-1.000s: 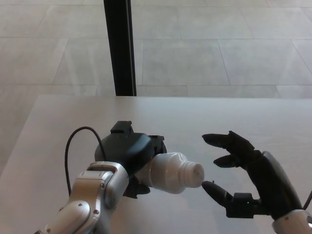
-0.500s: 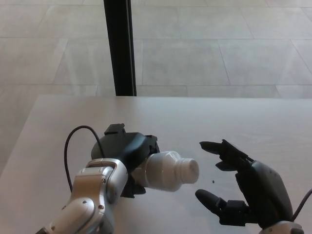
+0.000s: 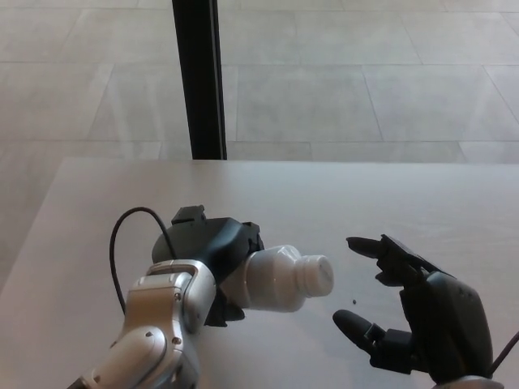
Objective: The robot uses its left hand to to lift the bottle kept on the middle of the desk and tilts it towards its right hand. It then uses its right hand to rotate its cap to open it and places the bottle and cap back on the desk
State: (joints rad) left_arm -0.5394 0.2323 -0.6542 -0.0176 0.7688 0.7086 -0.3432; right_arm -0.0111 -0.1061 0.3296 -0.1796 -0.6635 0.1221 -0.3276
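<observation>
Above the near middle of the desk [image 3: 324, 194], the white bottle [image 3: 280, 279] is held off the surface, lying almost flat with its capped end pointing to the right. Its cap [image 3: 319, 275] is white too and sits on the neck. No label or writing can be read on the bottle, and what it holds cannot be seen through the opaque wall. The left hand [image 3: 212, 253] is closed around the bottle's base, covering that end. A thin black cable [image 3: 116, 251] loops up from the left wrist. To the right, the right hand [image 3: 409, 312] is apart from the cap, holding nothing, with its fingers spread. A small dark speck [image 3: 355, 303] lies on the desk between cap and right hand. Beyond the far edge, a black post [image 3: 199, 77] stands on the tiled floor [image 3: 365, 73].
</observation>
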